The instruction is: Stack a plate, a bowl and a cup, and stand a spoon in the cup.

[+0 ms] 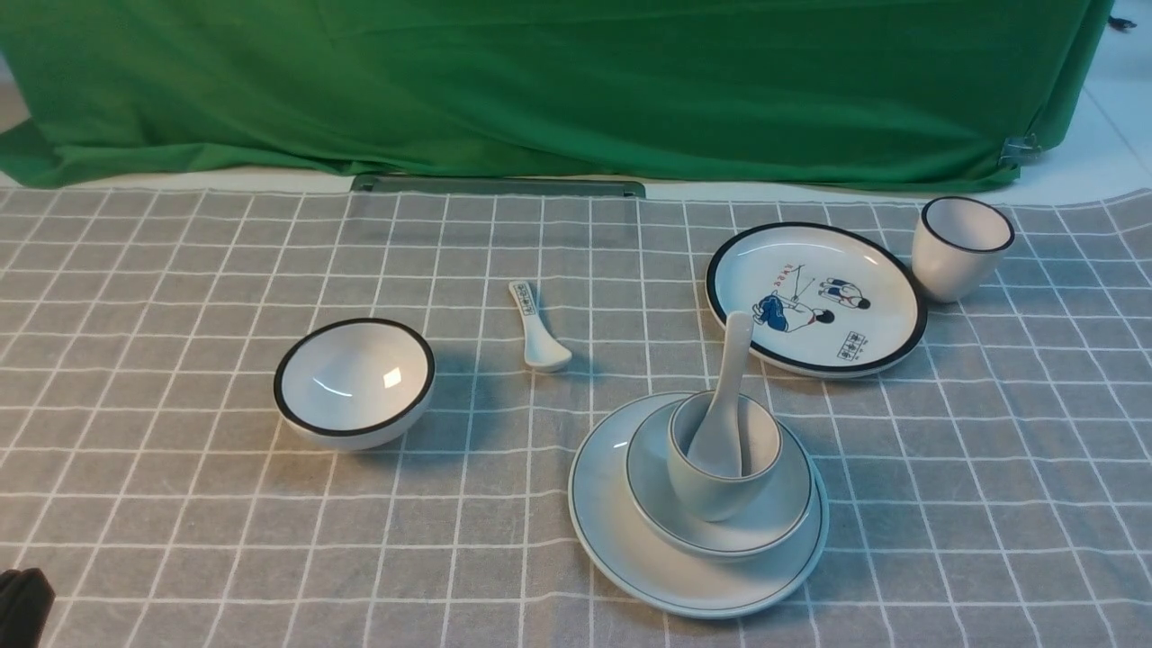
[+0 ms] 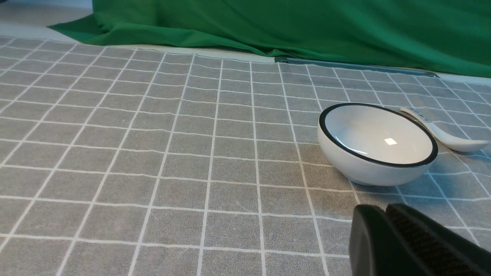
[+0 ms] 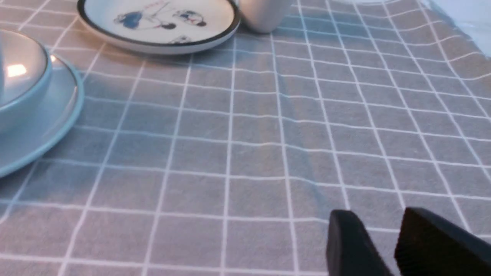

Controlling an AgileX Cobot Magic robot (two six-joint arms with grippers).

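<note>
Nearest in front view: plate w/ thin dark rim line, by the cloth's near edge, right of centre. Bowl sits on it, cup in bowl, spoon stands in cup, handle leaning toward far edge. Cartoon plate & black-rimmed cup near far right corner. Black-rimmed bowl left of centre; small marked spoon mid-cloth. Left gripper only a dark tip at near left corner.

Left wrist view: left gripper's fingers pressed together, nothing between, over bare cloth near black-rimmed bowl.

Right wrist view: right gripper slightly spread, empty, apart from the plate.
</note>
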